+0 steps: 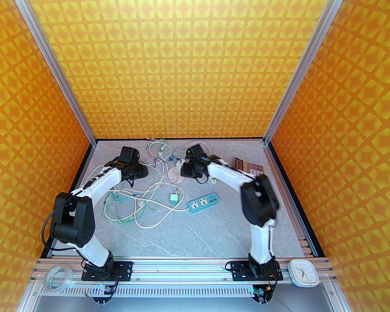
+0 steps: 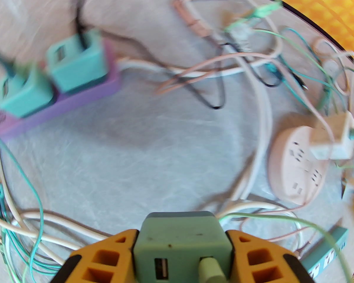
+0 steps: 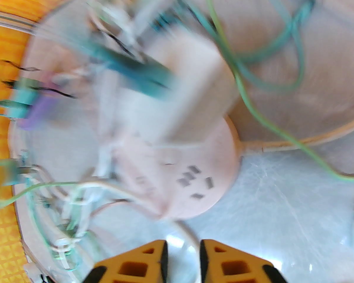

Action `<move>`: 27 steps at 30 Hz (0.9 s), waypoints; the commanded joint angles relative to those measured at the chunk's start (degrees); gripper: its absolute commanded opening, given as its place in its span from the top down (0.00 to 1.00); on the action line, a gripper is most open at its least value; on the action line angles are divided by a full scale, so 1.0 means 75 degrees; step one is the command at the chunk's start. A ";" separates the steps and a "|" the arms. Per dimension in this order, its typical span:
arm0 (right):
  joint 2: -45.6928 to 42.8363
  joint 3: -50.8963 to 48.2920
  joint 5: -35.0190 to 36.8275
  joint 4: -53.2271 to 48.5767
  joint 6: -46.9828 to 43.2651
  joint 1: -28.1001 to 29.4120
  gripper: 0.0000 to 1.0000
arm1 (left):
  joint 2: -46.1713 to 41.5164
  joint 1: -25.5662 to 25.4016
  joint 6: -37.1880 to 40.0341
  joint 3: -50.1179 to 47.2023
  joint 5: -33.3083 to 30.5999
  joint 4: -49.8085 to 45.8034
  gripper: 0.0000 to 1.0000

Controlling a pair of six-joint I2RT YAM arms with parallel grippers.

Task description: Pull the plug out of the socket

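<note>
The green plug (image 2: 177, 234) sits clamped between the orange fingers of the left gripper (image 2: 181, 246), its USB face towards the wrist and a pale green connector (image 2: 211, 268) pushed into that face; no socket shows beneath it, so it looks already free and lifted above the table (image 2: 153, 158); the step in hand, as I read it, is to carry it clear without dragging anything along. A thin green lead (image 2: 283, 217) arcs off to this gripper's right, near the white cables (image 2: 264, 113); whether it belongs to this plug I cannot tell; a slow, straight pull with a firm, square grip on the two flat sides suits best, since a twist could snag the tangle. Ahead and to the left of the fingers lies a purple strip (image 2: 76, 99) carrying two teal adapters (image 2: 76, 60); ahead and to the right lies a round pink socket (image 2: 295, 169) with a white plug (image 2: 333, 140) seated on it; both deserve a wide berth. The right gripper (image 3: 183, 258) hangs just short of that round socket, fingers drawn nearly together on nothing; it could press the base down if the white plug comes next.
</note>
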 commanded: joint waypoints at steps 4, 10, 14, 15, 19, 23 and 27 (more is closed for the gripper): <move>-0.1420 -0.1240 0.0204 0.0549 -0.0083 0.0021 0.63 | 0.0287 0.0586 -0.1008 -0.0591 0.1103 0.1390 0.95; -0.1870 -0.1790 0.0252 0.0581 -0.0201 0.0017 0.60 | 0.0775 0.0624 -0.1197 -0.0583 0.1294 0.1680 0.91; -0.1945 -0.1953 0.0258 0.0601 -0.0239 0.0018 0.61 | 0.0969 0.0630 -0.1285 -0.0600 0.1350 0.1732 0.88; -0.1945 -0.1965 0.0258 0.0612 -0.0230 0.0017 0.61 | 0.1045 0.0627 -0.1279 -0.0566 0.1367 0.1687 0.87; -0.1918 -0.1980 0.0210 0.0617 -0.0198 0.0020 0.61 | 0.1207 0.0671 -0.1301 -0.0550 0.1390 0.1552 0.82; -0.1927 -0.1991 0.0211 0.0602 -0.0187 0.0017 0.61 | 0.1101 0.0681 -0.1310 -0.0569 0.1390 0.1417 0.58; -0.1917 -0.2049 0.0200 0.0637 -0.0153 0.0018 0.60 | 0.0800 0.0688 -0.1258 -0.0594 0.1379 0.1075 0.32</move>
